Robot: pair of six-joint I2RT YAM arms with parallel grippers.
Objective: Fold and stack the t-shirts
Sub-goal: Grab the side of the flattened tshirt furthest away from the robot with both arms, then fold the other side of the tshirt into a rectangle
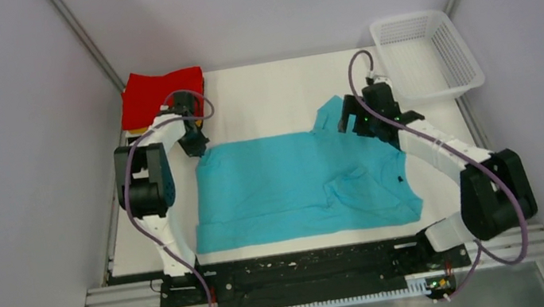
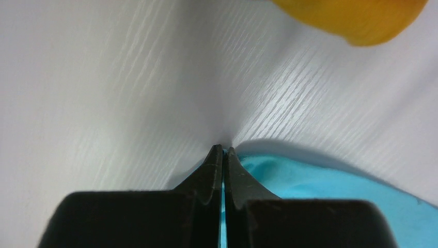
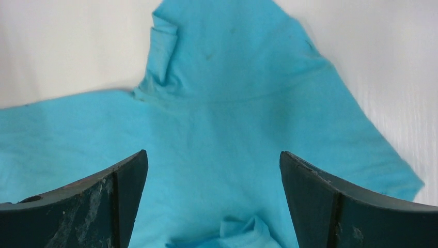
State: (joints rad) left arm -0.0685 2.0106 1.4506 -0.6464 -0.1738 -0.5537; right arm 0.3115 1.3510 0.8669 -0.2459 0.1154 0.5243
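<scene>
Left claw (image 2: 223, 155) is clamped on a corner of the turquoise t-shirt (image 1: 297, 186); right claw (image 3: 213, 155) is held open above its sleeve. It is partly folded on the table (image 1: 260, 95); the red t-shirt (image 1: 162, 92) beyond it is folded.

bright even light, soft shadows, left wrist cam blurry, orange tee (image 2: 356, 18) out of focus

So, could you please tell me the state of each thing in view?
turquoise t-shirt: partly folded, one corner pinched.
red t-shirt: folded, on top of the far-left stack.
orange t-shirt: under the red one, mostly hidden.
basket: upright, far right.
left gripper: shut on the turquoise t-shirt.
right gripper: open above the turquoise t-shirt.
</scene>
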